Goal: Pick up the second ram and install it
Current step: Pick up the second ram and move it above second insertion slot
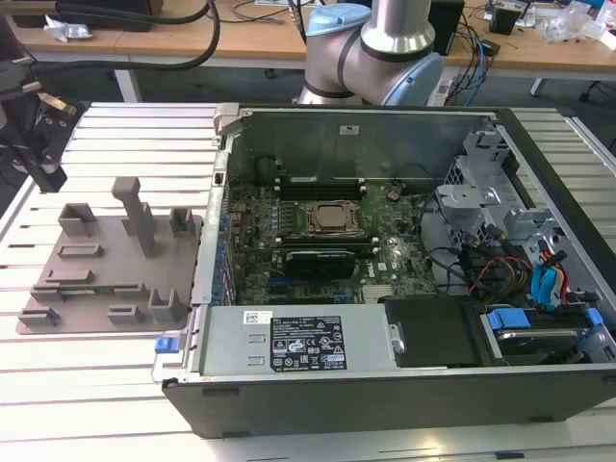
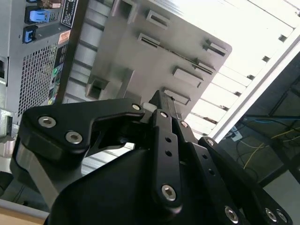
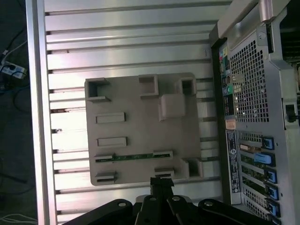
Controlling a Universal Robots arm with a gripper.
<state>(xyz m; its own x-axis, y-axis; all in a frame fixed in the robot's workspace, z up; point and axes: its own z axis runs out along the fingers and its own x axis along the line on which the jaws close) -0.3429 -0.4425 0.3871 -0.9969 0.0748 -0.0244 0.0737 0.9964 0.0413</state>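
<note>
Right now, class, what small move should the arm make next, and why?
Probably bring the hand over the RAM stick and lower it. The stick lies on the grey plate, while the hand hangs above the plate's edge, apart from the stick.

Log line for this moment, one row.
end effector: shut, empty, by grey plate edge | second ram: on plate, ungrasped | install: not done

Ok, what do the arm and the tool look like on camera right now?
The arm is a silver-grey tube with pale blue joint caps. The tool is matte black: flat linked bars pinned with silver screw heads. A thick black cable trails near it.
</note>
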